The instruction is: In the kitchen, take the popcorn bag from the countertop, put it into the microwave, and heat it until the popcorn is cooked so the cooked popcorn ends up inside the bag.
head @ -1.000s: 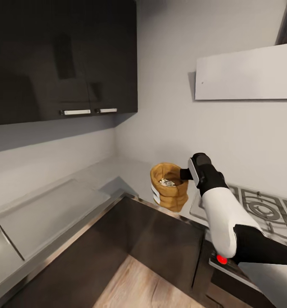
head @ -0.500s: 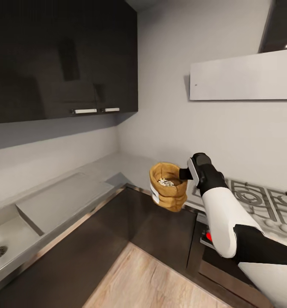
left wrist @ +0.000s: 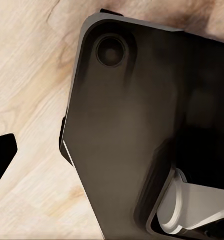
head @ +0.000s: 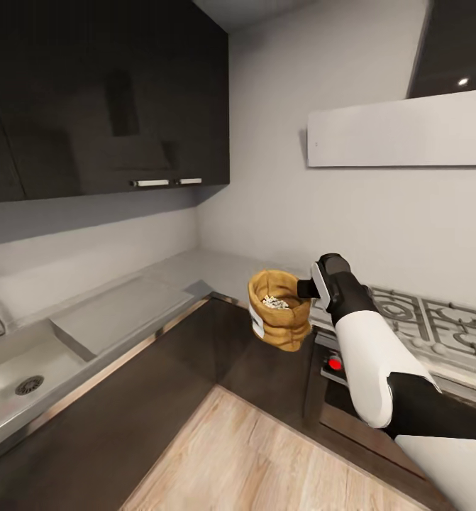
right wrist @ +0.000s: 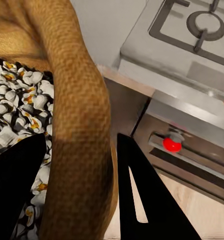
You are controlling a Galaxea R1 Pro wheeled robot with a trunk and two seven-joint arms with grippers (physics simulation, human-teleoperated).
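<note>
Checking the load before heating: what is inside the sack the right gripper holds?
Pale popcorn pieces fill the sack near its mouth; the right gripper pinches its rim. Anything deeper is covered by the top layer.

Open air over the wood floor (head: 266,454): passable. Corner surface (head: 216,273): bare, flanked by the sink (head: 25,369) and the gas hob (head: 422,323). Overhead limits: dark wall cabinets (head: 103,99), flat hood (head: 401,131). Right hand (head: 307,289) carries the popcorn bag (head: 280,318), apparently clear of the cabinet fronts (head: 266,362).
</note>
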